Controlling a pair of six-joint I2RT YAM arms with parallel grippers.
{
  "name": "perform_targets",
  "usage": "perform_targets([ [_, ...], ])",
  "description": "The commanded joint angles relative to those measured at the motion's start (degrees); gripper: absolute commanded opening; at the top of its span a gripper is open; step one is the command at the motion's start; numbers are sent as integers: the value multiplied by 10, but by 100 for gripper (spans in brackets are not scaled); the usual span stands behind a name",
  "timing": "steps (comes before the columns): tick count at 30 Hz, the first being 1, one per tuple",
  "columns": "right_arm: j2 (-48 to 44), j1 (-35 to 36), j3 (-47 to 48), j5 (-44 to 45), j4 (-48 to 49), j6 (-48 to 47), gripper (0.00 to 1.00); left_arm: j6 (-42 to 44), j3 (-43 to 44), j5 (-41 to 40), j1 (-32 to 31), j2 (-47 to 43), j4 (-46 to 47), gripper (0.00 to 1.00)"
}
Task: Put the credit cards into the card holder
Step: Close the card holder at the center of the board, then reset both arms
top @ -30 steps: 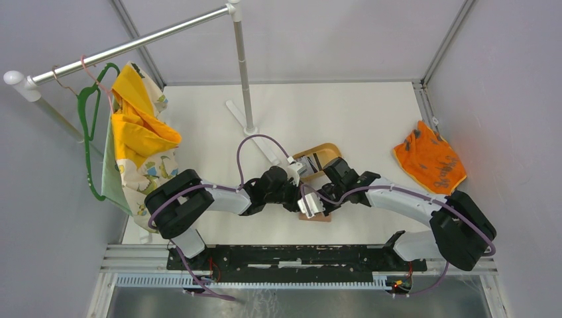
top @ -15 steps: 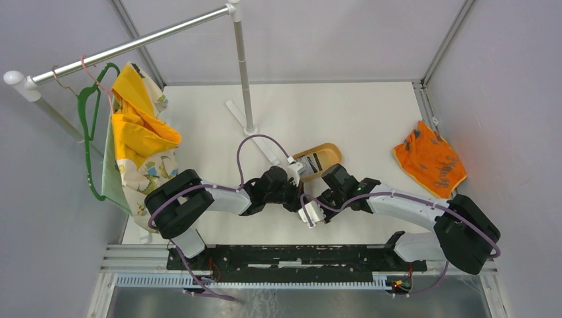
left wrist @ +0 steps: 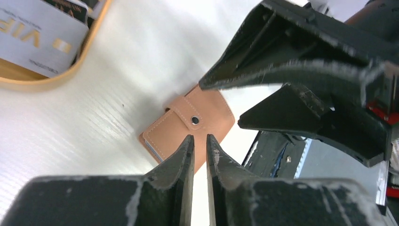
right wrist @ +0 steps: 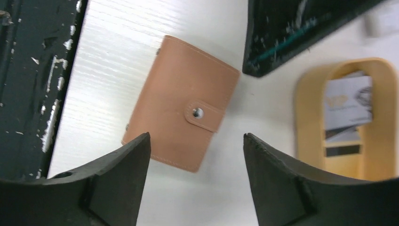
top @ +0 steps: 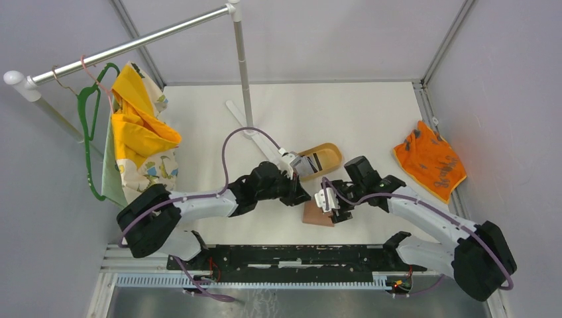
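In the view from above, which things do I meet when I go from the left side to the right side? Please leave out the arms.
green hanger → yellow cloth → pole → wallet → orange cloth

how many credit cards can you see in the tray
2 clearly: a pale card lying on top in the tan tray, and a dark-striped card poking out below it. They overlap, so more may be hidden underneath.
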Motion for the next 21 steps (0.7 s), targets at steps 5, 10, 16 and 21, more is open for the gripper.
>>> perform_targets([
  [5, -121, -99, 46, 137, 91, 185, 98, 65, 14, -115, 0, -173, -95, 35],
  [10, -184, -156, 71, 388, 220, 364, 98, 84, 47, -236, 1, -283, -190, 83],
  [16, -186, -157, 206, 356, 135, 414, 98, 81, 170, -290, 2, -310, -339, 100],
  [21, -204, -156, 235, 414, 134, 530, 98, 69, 260, -317, 1, -305, -446, 100],
])
